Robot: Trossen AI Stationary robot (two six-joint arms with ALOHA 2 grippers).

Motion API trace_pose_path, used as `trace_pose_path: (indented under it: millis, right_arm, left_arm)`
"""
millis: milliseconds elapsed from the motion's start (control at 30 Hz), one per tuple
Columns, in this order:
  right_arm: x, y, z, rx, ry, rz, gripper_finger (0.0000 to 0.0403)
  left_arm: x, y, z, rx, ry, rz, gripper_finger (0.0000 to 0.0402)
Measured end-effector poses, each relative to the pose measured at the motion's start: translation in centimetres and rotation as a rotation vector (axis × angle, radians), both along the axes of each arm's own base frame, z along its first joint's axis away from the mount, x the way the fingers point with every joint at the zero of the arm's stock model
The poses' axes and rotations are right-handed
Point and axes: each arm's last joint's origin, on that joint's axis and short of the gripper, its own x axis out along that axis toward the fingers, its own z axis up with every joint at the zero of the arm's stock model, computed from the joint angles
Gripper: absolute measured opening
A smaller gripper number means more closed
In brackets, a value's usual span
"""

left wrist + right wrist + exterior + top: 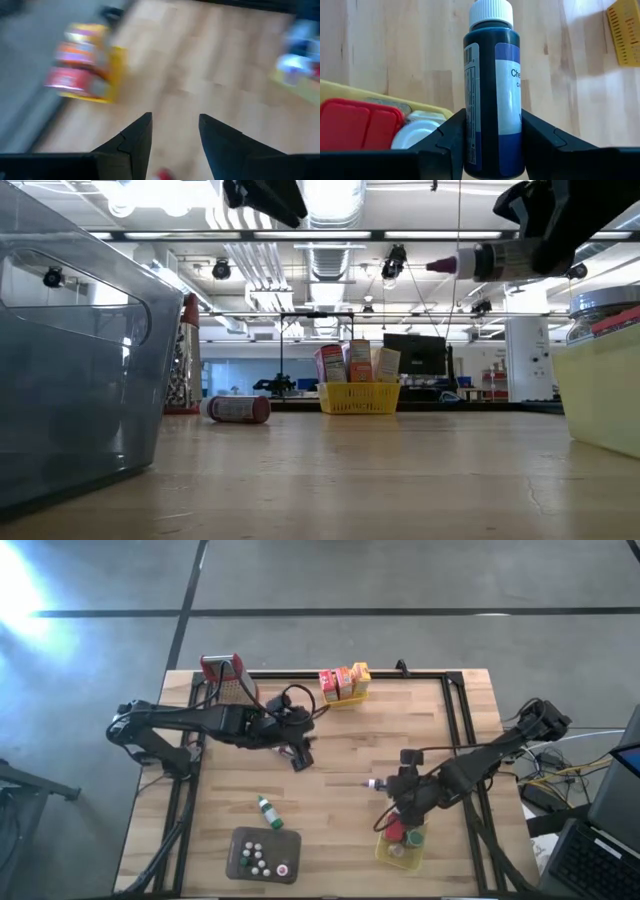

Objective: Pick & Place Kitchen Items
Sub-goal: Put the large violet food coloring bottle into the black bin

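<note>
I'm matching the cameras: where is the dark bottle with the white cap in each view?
High view: dark bottle with the white cap, lower right, in right gripper.
Low view: top right.
Left wrist view: cannot tell.
Right wrist view: centre.
Shared landmark: yellow basket of boxes.

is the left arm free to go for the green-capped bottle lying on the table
Probably yes. The left gripper hangs above the table with its jaws open and empty, and the green-capped bottle lies alone on bare wood behind the grey tray.
</note>
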Motion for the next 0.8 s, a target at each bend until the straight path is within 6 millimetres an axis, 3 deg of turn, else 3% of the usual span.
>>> trace_pose_path:
  millis: [133, 300, 433, 600, 800]
  right_arm:
    - [-0.7, -0.4, 0.1, 0.001, -0.044, 0.042, 0.0134]
    - [-1.6, -1.0, 0.4, 0.05, -0.154, 0.071, 0.0134]
    - [-2.9, -1.6, 0.3, 0.082, -0.211, 0.07, 0.0143]
    - [-3.5, -2.0, 0.6, 0.11, -0.307, 0.11, 0.0138]
    - [-2.2, -2.4, 1.8, 0.101, -0.407, 0.144, 0.0138]
  left_arm:
    - [0.9, -0.7, -2.0, -0.137, -0.031, -0.155, 0.0168]
    - [2.5, -1.6, -6.2, -0.146, -0.211, -0.383, 0.0168]
    - [2.6, -2.0, -9.0, -0.109, -0.402, -0.523, 0.0168]
    - [1.8, -1.9, -10.6, -0.057, -0.646, -0.547, 0.0168]
    - [1.3, -1.8, -11.7, -0.039, -0.674, -0.545, 0.0168]
